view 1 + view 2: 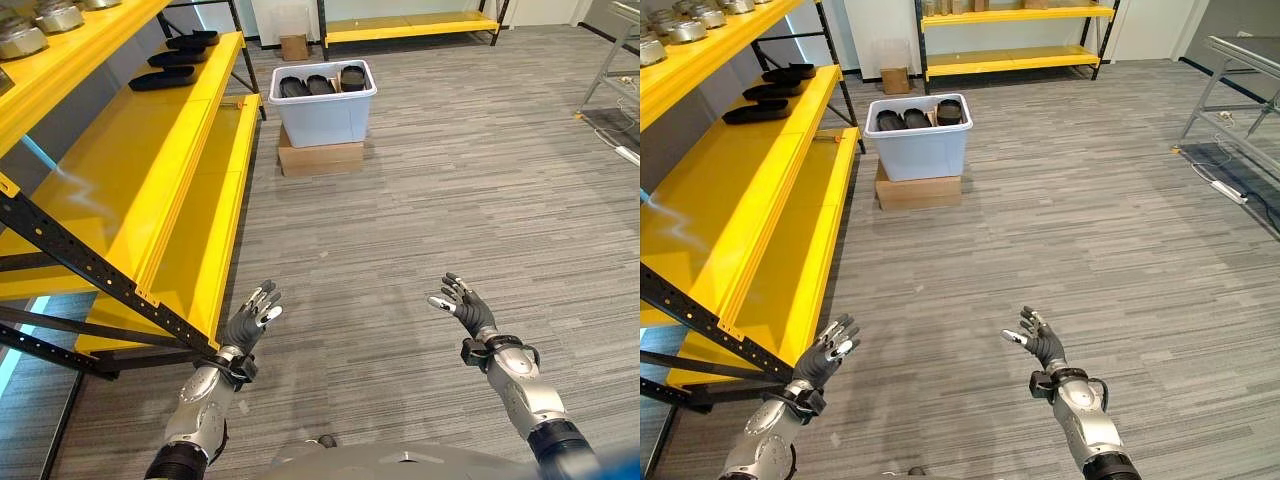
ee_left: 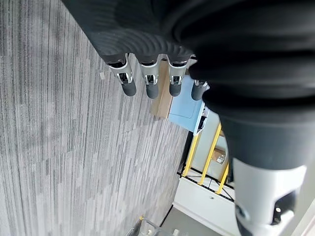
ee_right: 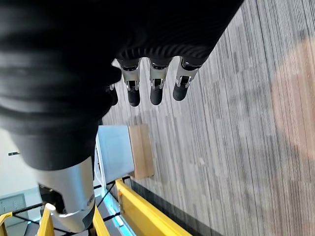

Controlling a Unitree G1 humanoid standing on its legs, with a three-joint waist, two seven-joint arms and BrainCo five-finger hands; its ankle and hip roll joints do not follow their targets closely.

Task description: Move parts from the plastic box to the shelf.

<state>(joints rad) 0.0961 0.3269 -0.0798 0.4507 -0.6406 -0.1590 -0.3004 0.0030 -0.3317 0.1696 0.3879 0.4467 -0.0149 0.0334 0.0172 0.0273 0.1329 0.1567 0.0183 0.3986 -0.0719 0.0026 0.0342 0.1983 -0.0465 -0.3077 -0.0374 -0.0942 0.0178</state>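
While both robot hands, left (image 1: 252,320) and right (image 1: 463,308), hang open and empty over the floor, the black parts (image 1: 318,84) wait in the plastic box (image 1: 325,112) ahead, beside the yellow shelf (image 1: 150,170).

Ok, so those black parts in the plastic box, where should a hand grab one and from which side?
From above, probably. The black parts stand side by side in the open-topped plastic box, only their upper edges showing above the rim, so pinch one across that top edge and lift straight up. Both the left hand and right hand are open and empty.
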